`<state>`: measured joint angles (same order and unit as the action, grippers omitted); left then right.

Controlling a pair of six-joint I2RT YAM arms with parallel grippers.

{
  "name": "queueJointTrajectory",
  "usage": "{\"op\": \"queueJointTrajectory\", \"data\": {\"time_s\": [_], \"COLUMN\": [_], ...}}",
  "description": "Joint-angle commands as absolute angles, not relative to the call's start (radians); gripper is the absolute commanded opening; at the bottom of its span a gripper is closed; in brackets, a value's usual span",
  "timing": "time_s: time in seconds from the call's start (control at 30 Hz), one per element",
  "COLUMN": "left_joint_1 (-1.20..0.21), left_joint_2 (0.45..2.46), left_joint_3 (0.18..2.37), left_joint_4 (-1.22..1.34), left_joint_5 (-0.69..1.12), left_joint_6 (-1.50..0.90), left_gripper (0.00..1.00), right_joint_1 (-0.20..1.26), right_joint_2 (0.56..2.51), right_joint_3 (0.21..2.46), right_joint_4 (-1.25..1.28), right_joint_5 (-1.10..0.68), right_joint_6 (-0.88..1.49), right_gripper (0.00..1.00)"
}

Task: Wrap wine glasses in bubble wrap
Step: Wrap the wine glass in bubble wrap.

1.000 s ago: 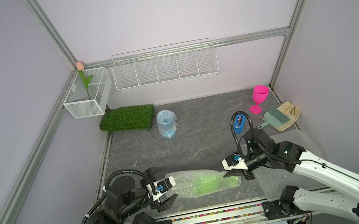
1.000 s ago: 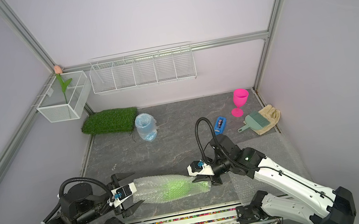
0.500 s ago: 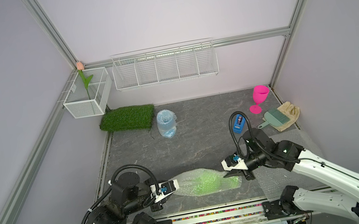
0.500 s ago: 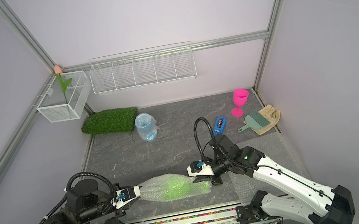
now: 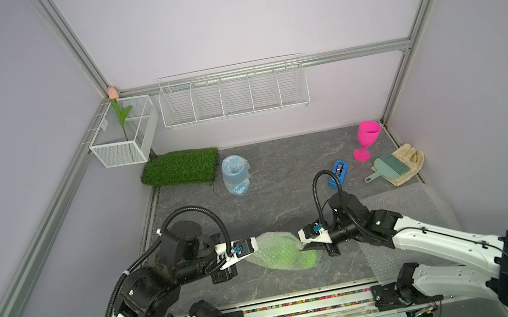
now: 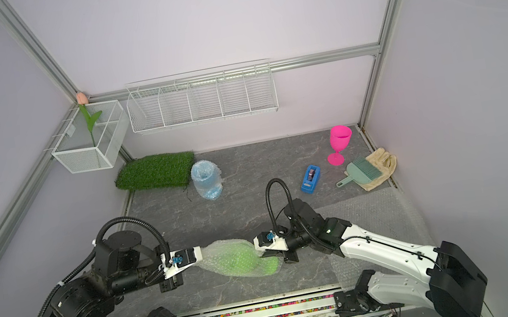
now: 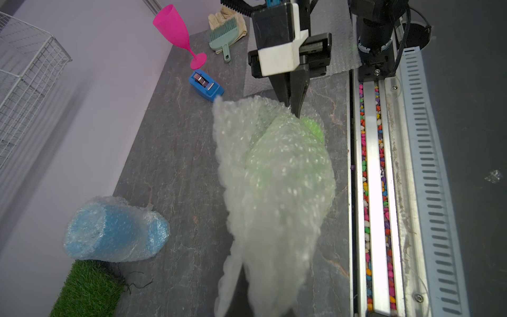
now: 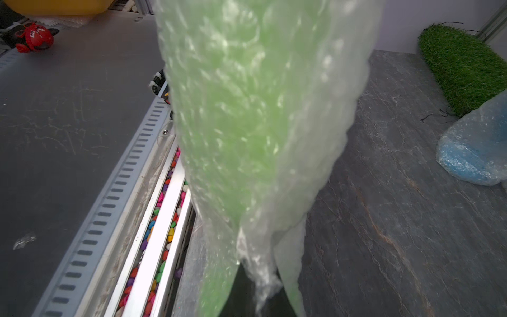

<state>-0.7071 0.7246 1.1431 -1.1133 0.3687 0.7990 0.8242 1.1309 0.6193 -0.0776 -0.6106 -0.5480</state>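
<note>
The step in hand looks like closing the wrap on the green goblet (image 5: 284,252). It is held on its side inside a sheet of bubble wrap (image 5: 269,239), stretched between the two hands. The left hand (image 5: 254,249) is clamped fully shut on the gathered wrap at the end away from the foot. The right hand (image 5: 302,248) is likewise pinched shut on the wrap at the foot end, where a little bare green shows just beside its fingertips. The bundle is held clear of the bench. Well beyond the left hand stands the blue goblet (image 5: 236,176), already wrapped. Well beyond the right hand the pink goblet (image 5: 368,138) stands bare, and a spare sheet (image 5: 410,206) lies under the right arm. The next move probably calls for turning the wrapped goblet upright, foot down, without letting the wrap spring open.
</note>
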Motion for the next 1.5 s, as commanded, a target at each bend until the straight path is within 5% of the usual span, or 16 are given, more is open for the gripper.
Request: {"op": "queueJointTrajectory", "data": {"time_s": [0.0, 0.63, 1.47], "left_joint_1": [-0.704, -0.704, -0.775], "left_joint_2": [0.749, 1.122, 1.387], "left_joint_3": [1.208, 1.446, 1.369], "left_joint_4": [-1.146, -1.212, -1.183], "left_joint_5": [0.369, 0.418, 0.276], "left_joint_6": [0.854, 0.913, 0.822], "left_gripper": [0.00, 0.00, 0.00], "right_joint_1": [0.832, 0.793, 0.762], "right_joint_2": [1.194, 1.839, 1.908], "right_joint_3": [0.539, 0.386, 0.342], "right_joint_4": [0.190, 1.260, 1.298], "right_joint_5": [-0.552, -0.602, -0.564], "right_joint_6": [-0.488, -0.282, -0.294], "right_gripper": [0.07, 0.07, 0.07]}}
